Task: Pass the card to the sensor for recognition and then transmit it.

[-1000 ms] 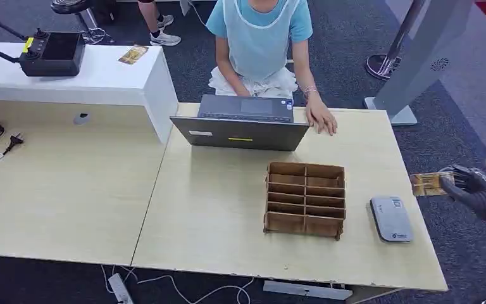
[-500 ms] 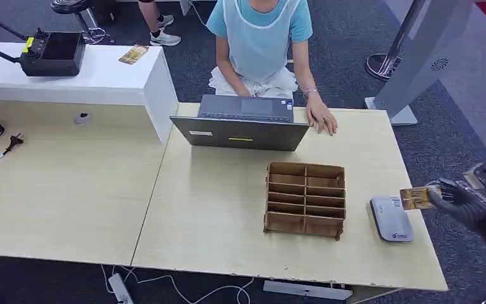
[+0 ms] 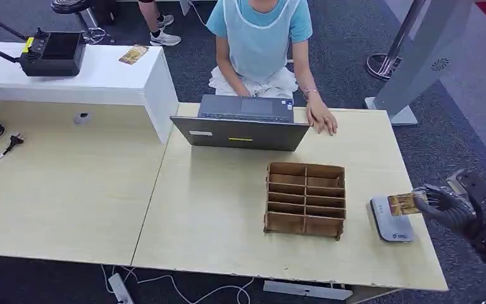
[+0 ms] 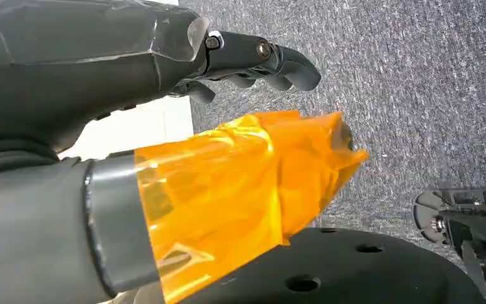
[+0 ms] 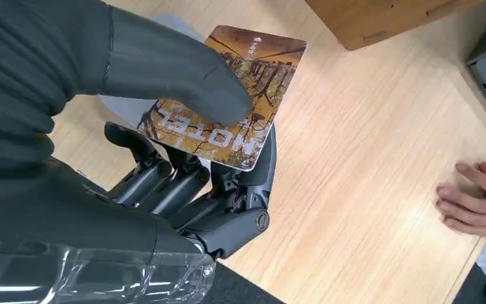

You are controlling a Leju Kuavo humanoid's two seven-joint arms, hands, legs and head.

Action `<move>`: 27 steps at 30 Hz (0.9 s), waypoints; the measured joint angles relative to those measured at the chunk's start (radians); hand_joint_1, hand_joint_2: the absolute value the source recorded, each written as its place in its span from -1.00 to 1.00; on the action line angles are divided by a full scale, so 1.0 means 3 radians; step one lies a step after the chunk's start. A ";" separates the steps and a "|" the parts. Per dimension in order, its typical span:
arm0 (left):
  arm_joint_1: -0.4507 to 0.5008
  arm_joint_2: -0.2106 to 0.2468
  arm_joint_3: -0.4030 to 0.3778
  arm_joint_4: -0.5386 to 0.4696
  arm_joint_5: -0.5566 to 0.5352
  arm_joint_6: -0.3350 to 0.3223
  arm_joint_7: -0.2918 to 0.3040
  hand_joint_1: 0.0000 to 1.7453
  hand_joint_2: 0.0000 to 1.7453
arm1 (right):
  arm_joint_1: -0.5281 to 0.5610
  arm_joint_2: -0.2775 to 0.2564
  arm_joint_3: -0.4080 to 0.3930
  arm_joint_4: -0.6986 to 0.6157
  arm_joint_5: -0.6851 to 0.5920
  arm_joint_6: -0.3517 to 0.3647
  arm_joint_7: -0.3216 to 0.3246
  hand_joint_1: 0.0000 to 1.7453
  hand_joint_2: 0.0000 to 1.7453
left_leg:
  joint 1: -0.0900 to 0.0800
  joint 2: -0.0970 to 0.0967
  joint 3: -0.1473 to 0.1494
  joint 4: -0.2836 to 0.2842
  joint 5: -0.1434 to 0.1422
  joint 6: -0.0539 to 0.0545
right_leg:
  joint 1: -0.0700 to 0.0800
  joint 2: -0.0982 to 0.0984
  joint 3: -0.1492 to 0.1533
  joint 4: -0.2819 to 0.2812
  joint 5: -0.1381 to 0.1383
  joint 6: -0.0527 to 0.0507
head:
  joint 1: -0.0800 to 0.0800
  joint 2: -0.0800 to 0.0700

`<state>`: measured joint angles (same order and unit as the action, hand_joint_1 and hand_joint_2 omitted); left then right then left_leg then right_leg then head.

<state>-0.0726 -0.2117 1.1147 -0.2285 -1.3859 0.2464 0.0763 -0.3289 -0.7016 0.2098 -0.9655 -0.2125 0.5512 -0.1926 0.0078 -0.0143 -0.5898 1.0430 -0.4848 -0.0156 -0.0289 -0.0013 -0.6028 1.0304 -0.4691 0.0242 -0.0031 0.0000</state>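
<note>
Your right hand pinches the card flat, thumb on top. The card hangs over the grey sensor's far end, so lower it straight down. Your left hand is open.

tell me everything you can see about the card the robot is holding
The card is a thin flat rectangle with rounded corners, printed in browns and oranges like a woodland scene, with white lettering that reads HOTEL. It looks like plastic and shows no bends. The right hand pinches it, the thumb pressed on its printed face and darker fingers underneath. In the head view it is held roughly level at the table's right edge, its far end over the grey sensor. Whether it touches the sensor cannot be told.
</note>
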 joint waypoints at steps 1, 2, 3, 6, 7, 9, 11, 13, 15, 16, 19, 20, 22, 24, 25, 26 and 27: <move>0.0000 0.0001 0.0000 0.0000 0.0000 -0.0001 0.0000 -1.00 -1.00 | 0.0008 0.0006 0.0001 0.0000 0.0000 -0.0001 -0.0003 1.00 1.00 | 0.0000 0.0000 0.0000 0.0000 0.0000 0.0000 | 0.0000 0.0000 0.0000 0.0000 0.0000 0.0000 | 0.0000 0.0000; 0.0000 0.0004 0.0000 0.0000 -0.0001 0.0000 0.0001 -1.00 -1.00 | 0.0016 0.0010 0.0001 0.0000 0.0000 -0.0003 -0.0006 1.00 1.00 | 0.0000 0.0000 0.0000 0.0000 0.0000 0.0000 | 0.0000 0.0000 0.0000 0.0000 0.0000 0.0000 | 0.0000 0.0000; 0.0000 0.0006 0.0000 0.0000 -0.0003 -0.0001 0.0000 -1.00 -1.00 | 0.0022 0.0015 0.0001 0.0001 0.0000 -0.0003 -0.0006 1.00 1.00 | 0.0000 0.0000 0.0000 0.0000 0.0000 0.0000 | 0.0000 0.0000 0.0000 0.0000 0.0000 0.0000 | 0.0000 0.0000; 0.0000 0.0010 0.0000 0.0000 -0.0009 -0.0001 0.0001 -1.00 -1.00 | 0.0042 0.0020 0.0001 0.0001 0.0000 -0.0004 -0.0011 1.00 1.00 | 0.0000 0.0000 0.0000 0.0000 0.0000 0.0000 | 0.0000 0.0000 0.0000 0.0000 0.0000 0.0000 | 0.0000 0.0000; 0.0001 0.0012 0.0000 0.0000 -0.0010 -0.0001 0.0001 -1.00 -1.00 | 0.0052 0.0020 0.0001 0.0001 0.0000 -0.0004 -0.0018 1.00 1.00 | 0.0000 0.0000 0.0000 0.0000 0.0000 0.0000 | 0.0000 0.0000 0.0000 0.0000 0.0000 0.0000 | 0.0000 0.0000; 0.0001 0.0012 0.0000 0.0000 -0.0014 -0.0001 0.0003 -1.00 -1.00 | 0.0069 0.0020 0.0001 0.0001 0.0000 -0.0003 -0.0022 1.00 1.00 | 0.0000 0.0000 0.0000 0.0000 0.0000 0.0000 | 0.0000 0.0000 0.0000 0.0000 0.0000 0.0000 | 0.0000 0.0000; 0.0001 0.0014 0.0000 0.0000 -0.0027 0.0000 0.0008 -1.00 -1.00 | 0.0080 0.0020 0.0001 0.0001 0.0000 -0.0003 -0.0022 1.00 1.00 | 0.0000 0.0000 0.0000 0.0000 0.0000 0.0000 | 0.0000 0.0000 0.0000 0.0000 0.0000 0.0000 | 0.0000 0.0000; 0.0001 0.0017 -0.0003 0.0000 -0.0029 0.0000 0.0010 -1.00 -1.00 | 0.0088 0.0024 0.0001 0.0001 0.0009 -0.0003 -0.0018 1.00 1.00 | 0.0000 0.0000 0.0000 0.0000 0.0000 0.0000 | 0.0000 0.0000 0.0000 0.0000 0.0000 0.0000 | 0.0000 0.0000; 0.0000 0.0018 -0.0004 0.0000 -0.0029 0.0000 0.0010 -1.00 -1.00 | 0.0091 0.0029 0.0001 0.0001 0.0015 -0.0003 -0.0009 1.00 1.00 | 0.0000 0.0000 0.0000 0.0000 0.0000 0.0000 | 0.0000 0.0000 0.0000 0.0000 0.0000 0.0000 | 0.0000 0.0000; 0.0000 0.0019 -0.0004 0.0000 -0.0029 0.0000 0.0010 -1.00 -1.00 | 0.0091 0.0032 0.0001 0.0001 0.0020 -0.0003 -0.0008 1.00 1.00 | 0.0000 0.0000 0.0000 0.0000 0.0000 0.0000 | 0.0000 0.0000 0.0000 0.0000 0.0000 0.0000 | 0.0000 0.0000; 0.0000 0.0020 -0.0004 0.0000 -0.0029 0.0001 0.0010 -1.00 -1.00 | 0.0091 0.0037 0.0004 0.0001 0.0039 -0.0003 0.0001 1.00 1.00 | 0.0000 0.0000 0.0000 0.0000 0.0000 0.0000 | 0.0000 0.0000 0.0000 0.0000 0.0000 0.0000 | 0.0000 0.0000; 0.0000 0.0022 -0.0004 0.0000 -0.0029 0.0004 0.0010 -1.00 -1.00 | 0.0090 0.0038 0.0008 0.0001 0.0042 -0.0003 0.0003 1.00 1.00 | 0.0000 0.0000 0.0000 0.0000 0.0000 0.0000 | 0.0000 0.0000 0.0000 0.0000 0.0000 0.0000 | 0.0000 0.0000; 0.0000 0.0022 -0.0004 0.0000 -0.0029 0.0005 0.0010 -1.00 -1.00 | 0.0090 0.0038 0.0017 0.0001 0.0051 -0.0003 0.0006 1.00 1.00 | 0.0000 0.0000 0.0000 0.0000 0.0000 0.0000 | 0.0000 0.0000 0.0000 0.0000 0.0000 0.0000 | 0.0000 0.0000; 0.0000 0.0022 -0.0004 0.0000 -0.0029 0.0005 0.0010 -1.00 -1.00 | 0.0089 0.0046 0.0022 0.0001 0.0071 -0.0010 0.0025 1.00 1.00 | 0.0000 0.0000 0.0000 0.0000 0.0000 0.0000 | 0.0000 0.0000 0.0000 0.0000 0.0000 0.0000 | 0.0000 0.0000; -0.0001 0.0020 -0.0004 0.0000 -0.0028 0.0005 0.0010 -1.00 -1.00 | 0.0086 0.0051 0.0024 0.0001 0.0088 -0.0024 0.0036 1.00 1.00 | 0.0000 0.0000 0.0000 0.0000 0.0000 0.0000 | 0.0000 0.0000 0.0000 0.0000 0.0000 0.0000 | 0.0000 0.0000; -0.0001 0.0020 -0.0004 0.0000 -0.0028 0.0005 0.0010 -1.00 -1.00 | 0.0082 0.0057 0.0028 0.0005 0.0101 -0.0047 0.0047 1.00 1.00 | 0.0000 0.0000 0.0000 0.0000 0.0000 0.0000 | 0.0000 0.0000 0.0000 0.0000 0.0000 0.0000 | 0.0000 0.0000; -0.0001 0.0022 -0.0004 0.0000 -0.0028 0.0005 0.0010 -1.00 -1.00 | 0.0076 0.0065 0.0032 0.0009 0.0117 -0.0060 0.0051 1.00 1.00 | 0.0000 0.0000 0.0000 0.0000 0.0000 0.0000 | 0.0000 0.0000 0.0000 0.0000 0.0000 0.0000 | 0.0000 0.0000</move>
<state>-0.0729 -0.2052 1.1135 -0.2285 -1.3943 0.2480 0.0793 -0.3061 -0.6821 0.2193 -0.9628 -0.1774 0.5333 -0.1774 0.0078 -0.0143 -0.5899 1.0430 -0.4848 -0.0155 -0.0289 -0.0012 -0.6027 1.0304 -0.4691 0.0242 -0.0031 0.0000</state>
